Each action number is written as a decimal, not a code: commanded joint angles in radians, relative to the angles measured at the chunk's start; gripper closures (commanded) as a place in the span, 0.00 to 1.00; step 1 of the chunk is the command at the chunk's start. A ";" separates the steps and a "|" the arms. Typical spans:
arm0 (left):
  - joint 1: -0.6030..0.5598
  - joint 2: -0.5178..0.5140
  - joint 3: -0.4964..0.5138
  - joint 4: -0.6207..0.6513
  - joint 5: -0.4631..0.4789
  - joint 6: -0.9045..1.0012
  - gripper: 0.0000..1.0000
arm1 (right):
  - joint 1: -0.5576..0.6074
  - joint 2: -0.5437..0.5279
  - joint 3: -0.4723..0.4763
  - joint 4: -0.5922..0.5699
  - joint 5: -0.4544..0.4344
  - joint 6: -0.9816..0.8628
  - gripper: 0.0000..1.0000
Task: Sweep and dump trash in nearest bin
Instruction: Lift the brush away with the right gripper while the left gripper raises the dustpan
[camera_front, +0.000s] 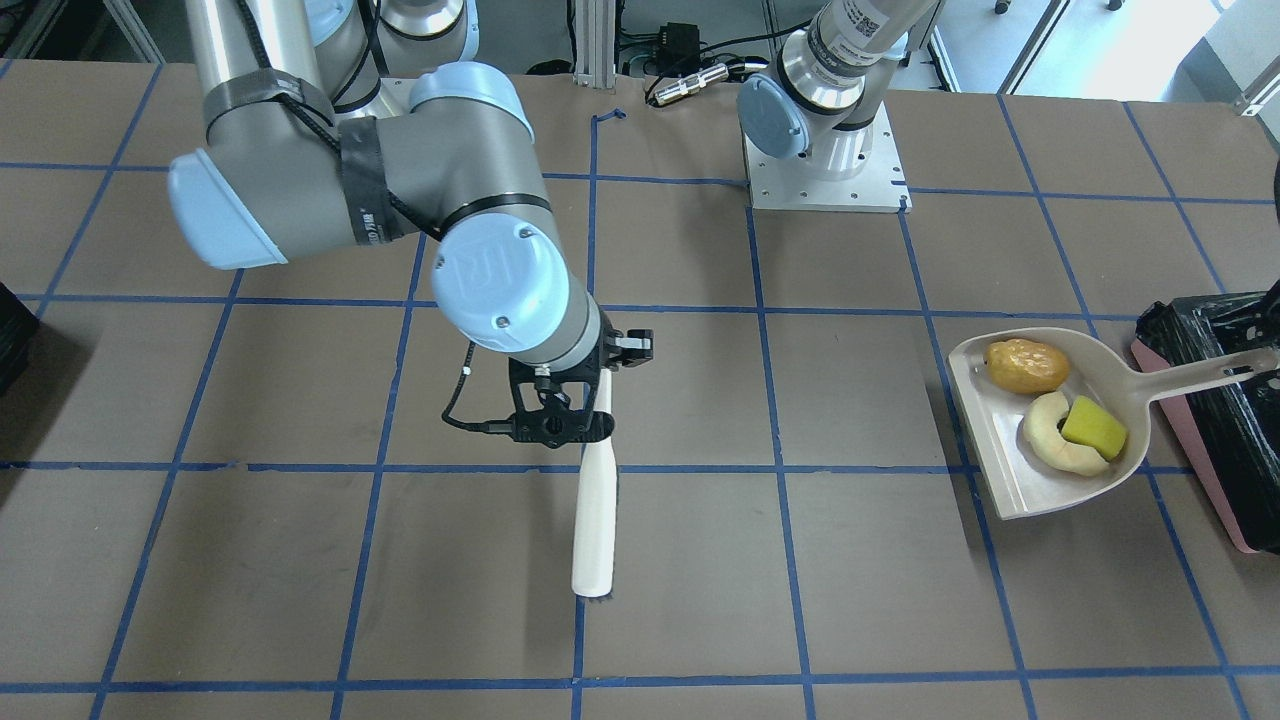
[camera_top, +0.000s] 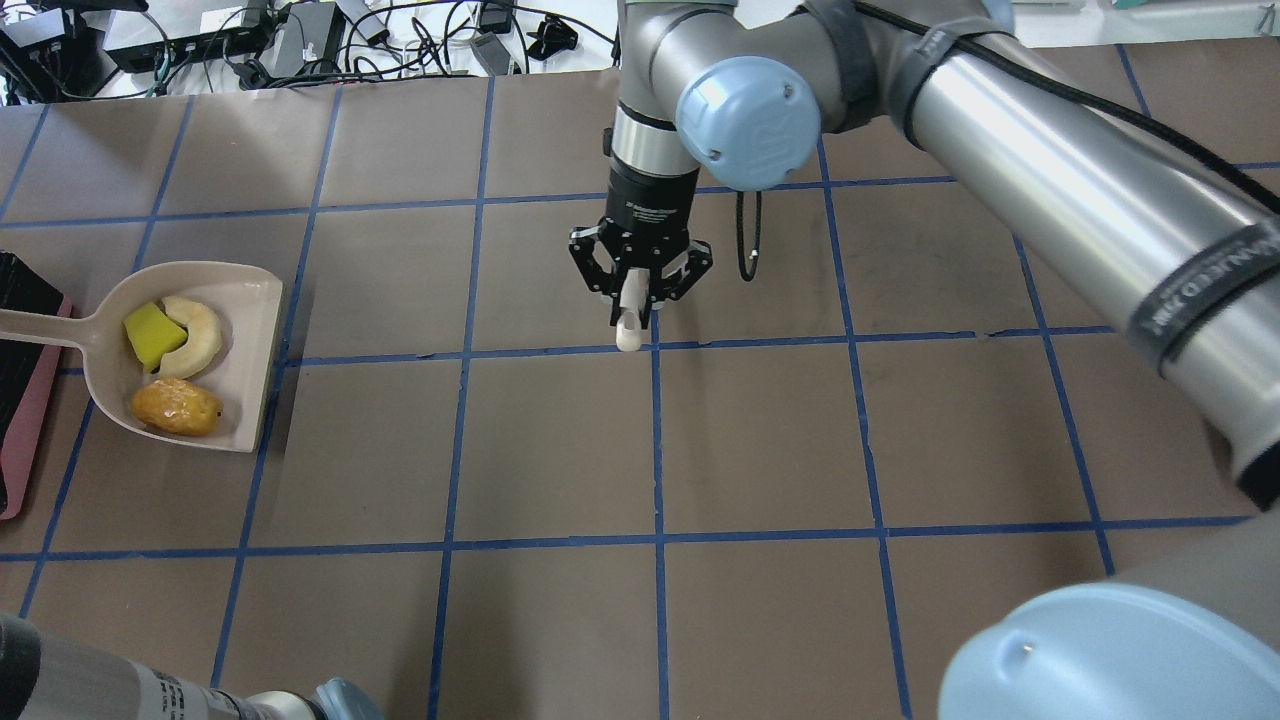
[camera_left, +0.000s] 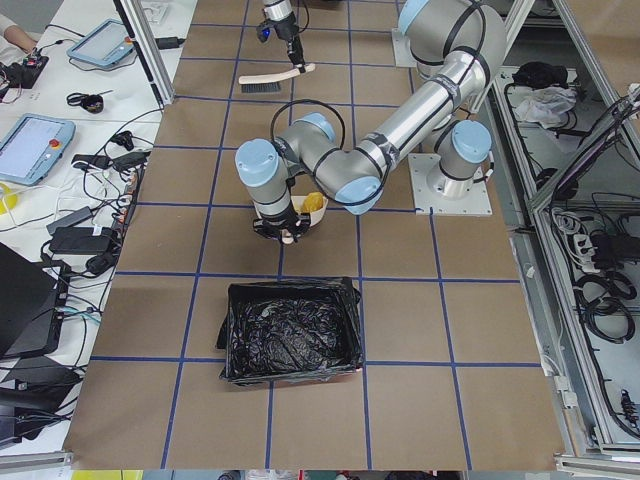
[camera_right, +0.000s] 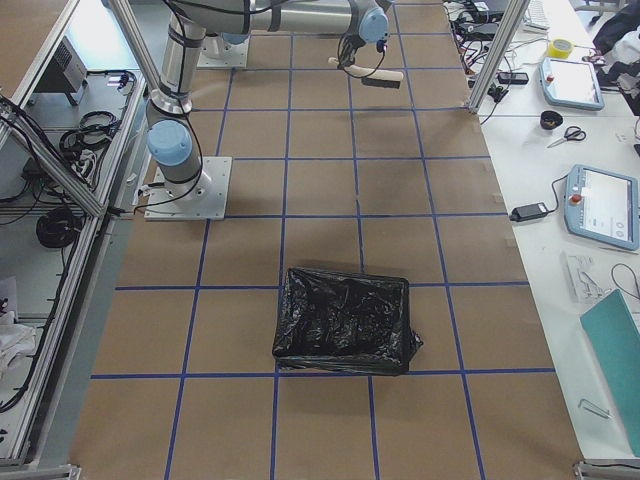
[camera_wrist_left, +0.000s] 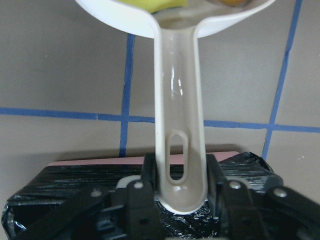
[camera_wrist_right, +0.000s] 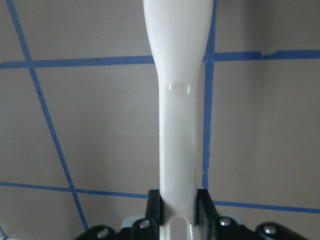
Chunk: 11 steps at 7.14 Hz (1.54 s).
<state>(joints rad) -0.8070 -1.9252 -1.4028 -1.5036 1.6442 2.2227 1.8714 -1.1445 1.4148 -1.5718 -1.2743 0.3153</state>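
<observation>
We see the left tool (camera_wrist_left: 182, 186) clamped on the end of the dustpan (camera_front: 1000, 470) handle. Its black fingers (camera_wrist_left: 150, 175) press both sides of the flat slotted grip, with no gap showing. The dustpan is smooth beige plastic with a rounded scoop, low side walls and a straight open lip. The scoop reaches straight out ahead of the left tool.

All the trash sits in that scoop, ahead of the left tool. There is a glossy orange-brown potato-shaped lump (camera_front: 1026, 366), a matte yellow wedge (camera_front: 1093, 428), and a pale cream crescent slice (camera_front: 1048, 440). The wedge rests against the inner curve of the crescent slice, and the lump lies apart from both.

The bin (camera_front: 1220, 450) sits right under the left tool. It has pink sides and a crinkled, shiny black bag liner. The dustpan handle crosses over its rim while the scoop hangs outside it, over the desk (camera_front: 300, 560). We cannot tell if the scoop touches the desk.

The right tool (camera_front: 575, 400) is closed tight on the narrow neck of a brush (camera_front: 595, 510). The brush has a smooth white plastic handle that widens away from the tool. It slants down below the right tool, with short dark bristles at the far tip. We cannot tell whether the bristles touch the desk. The desk is matte brown with a blue tape grid. The right tool and brush are well apart from the dustpan and the bin.
</observation>
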 joint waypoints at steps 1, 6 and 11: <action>0.058 0.012 0.051 -0.104 -0.044 0.023 1.00 | 0.076 -0.113 0.204 -0.120 -0.034 0.074 1.00; 0.080 0.020 0.050 -0.268 -0.206 0.026 1.00 | 0.202 -0.247 0.519 -0.350 -0.168 0.154 1.00; 0.150 0.020 0.047 -0.387 -0.477 0.023 1.00 | 0.259 -0.306 0.618 -0.381 -0.171 0.183 1.00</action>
<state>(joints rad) -0.6815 -1.9052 -1.3558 -1.8581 1.2245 2.2561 2.1254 -1.4267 2.0065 -1.9463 -1.4444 0.4946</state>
